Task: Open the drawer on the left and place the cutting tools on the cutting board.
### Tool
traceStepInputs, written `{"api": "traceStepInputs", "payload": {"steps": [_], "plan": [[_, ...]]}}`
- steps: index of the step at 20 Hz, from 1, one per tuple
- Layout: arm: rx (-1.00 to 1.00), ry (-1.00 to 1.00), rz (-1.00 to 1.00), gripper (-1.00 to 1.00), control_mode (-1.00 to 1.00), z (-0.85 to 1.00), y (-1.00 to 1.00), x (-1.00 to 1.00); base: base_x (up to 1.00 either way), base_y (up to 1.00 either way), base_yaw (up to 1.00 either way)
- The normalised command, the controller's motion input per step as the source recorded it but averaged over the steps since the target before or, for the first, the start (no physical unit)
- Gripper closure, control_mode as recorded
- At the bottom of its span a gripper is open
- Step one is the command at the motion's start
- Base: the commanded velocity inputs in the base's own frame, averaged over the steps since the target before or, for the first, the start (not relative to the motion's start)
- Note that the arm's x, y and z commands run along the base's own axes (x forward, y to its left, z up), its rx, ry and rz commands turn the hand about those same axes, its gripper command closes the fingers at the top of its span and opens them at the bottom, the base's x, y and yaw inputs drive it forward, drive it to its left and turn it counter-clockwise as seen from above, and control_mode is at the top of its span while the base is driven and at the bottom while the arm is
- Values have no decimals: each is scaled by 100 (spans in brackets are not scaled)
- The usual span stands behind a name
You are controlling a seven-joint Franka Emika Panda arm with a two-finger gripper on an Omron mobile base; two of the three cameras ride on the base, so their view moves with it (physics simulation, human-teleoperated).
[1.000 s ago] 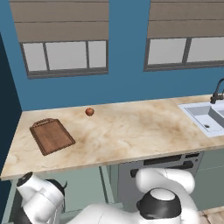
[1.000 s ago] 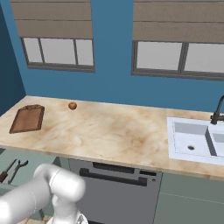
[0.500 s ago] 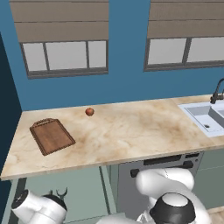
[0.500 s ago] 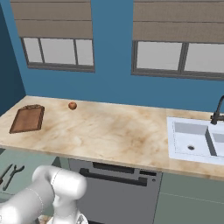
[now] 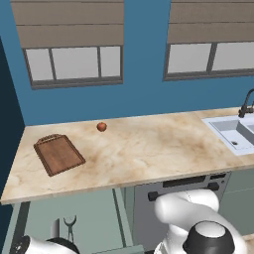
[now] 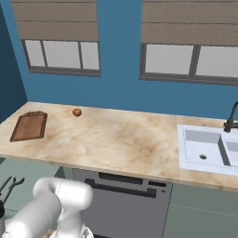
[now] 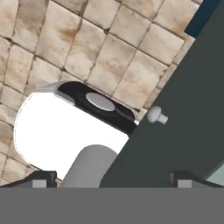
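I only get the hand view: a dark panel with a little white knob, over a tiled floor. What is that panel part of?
Observer: It is the front of the drawer under the counter's left end. The drawer stands pulled out, with slim dark cutting tools lying inside.
Visitor: Where are those meant to go?
Observer: On the cutting board, which lies on the counter above the drawer, near its left end.
Visitor: Anything else up there?
Observer: A small orange-red ball sits to the right of the board, apart from it, and a sink is at the far right.
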Motion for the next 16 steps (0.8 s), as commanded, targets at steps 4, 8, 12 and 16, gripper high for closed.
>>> {"api": "traceStepInputs", "payload": {"steps": [4,8,12,16], "plan": [[0,14,20,-100,-100,30,-8,-5,0,0,0],[0,7,15,-100,-100,27,-5,-3,0,0,0],[0,2,11,-100,-100,36,-1,-24,0,0,0],[0,1,6,-100,-100,41,0,-28,0,0,0]]}}
